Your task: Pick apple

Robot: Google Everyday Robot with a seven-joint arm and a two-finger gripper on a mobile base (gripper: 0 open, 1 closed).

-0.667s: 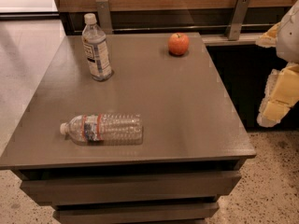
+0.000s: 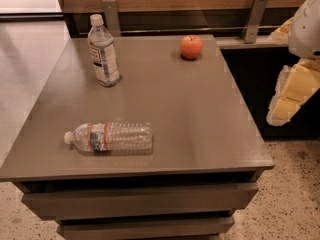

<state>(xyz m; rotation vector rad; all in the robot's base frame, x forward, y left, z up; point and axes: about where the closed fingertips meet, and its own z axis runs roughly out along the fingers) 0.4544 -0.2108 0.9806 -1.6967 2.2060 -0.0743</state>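
Observation:
The apple is small, round and red-orange, and sits on the far right part of the grey-brown table, close to its back edge. My gripper, with yellowish fingers under a white arm housing, hangs at the right edge of the view, beyond the table's right side. It is to the right of the apple, nearer the camera, and apart from it. Nothing shows in the gripper.
An upright plastic water bottle stands at the table's far left. A second bottle lies on its side near the front left. A wooden wall with metal brackets runs behind the table. A dark cabinet is to the right, under the gripper.
The gripper has shifted slightly up and to the left at the right edge of the view. The apple and both bottles have not moved.

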